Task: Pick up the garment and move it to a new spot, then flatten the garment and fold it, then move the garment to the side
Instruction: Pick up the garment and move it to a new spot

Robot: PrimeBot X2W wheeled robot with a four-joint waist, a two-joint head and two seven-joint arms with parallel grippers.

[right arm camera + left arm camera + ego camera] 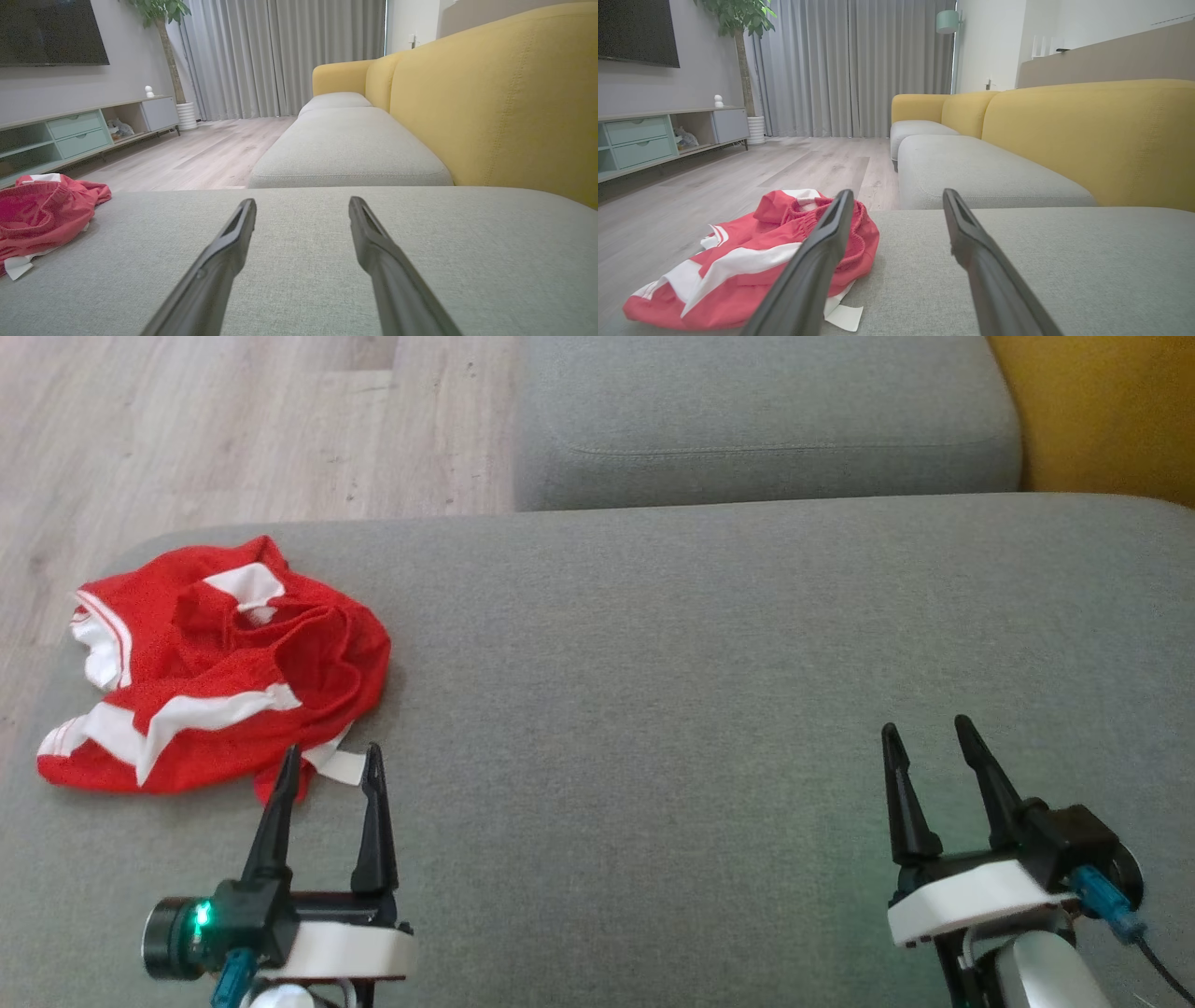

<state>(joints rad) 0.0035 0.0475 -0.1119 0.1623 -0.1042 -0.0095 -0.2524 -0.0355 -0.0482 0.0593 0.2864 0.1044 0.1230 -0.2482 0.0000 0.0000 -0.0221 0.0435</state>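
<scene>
A crumpled red garment [215,667] with white stripes lies in a heap at the left end of the grey sofa cushion [700,663]. My left gripper [331,758] stands open just below the heap's near edge, its left fingertip at a red corner and a white label between the tips. In the left wrist view the garment [738,266] lies ahead and to the left of the open left gripper [896,196]. My right gripper [924,733] is open over bare cushion at the lower right. The right wrist view shows the garment [42,210] far left of the right gripper [301,203].
A second grey cushion [766,420] lies beyond the one I work on. The yellow sofa back [1102,411] rises at the far right. Wooden floor [233,429] borders the cushion at the left and back left. A low cabinet [654,135] stands across the room.
</scene>
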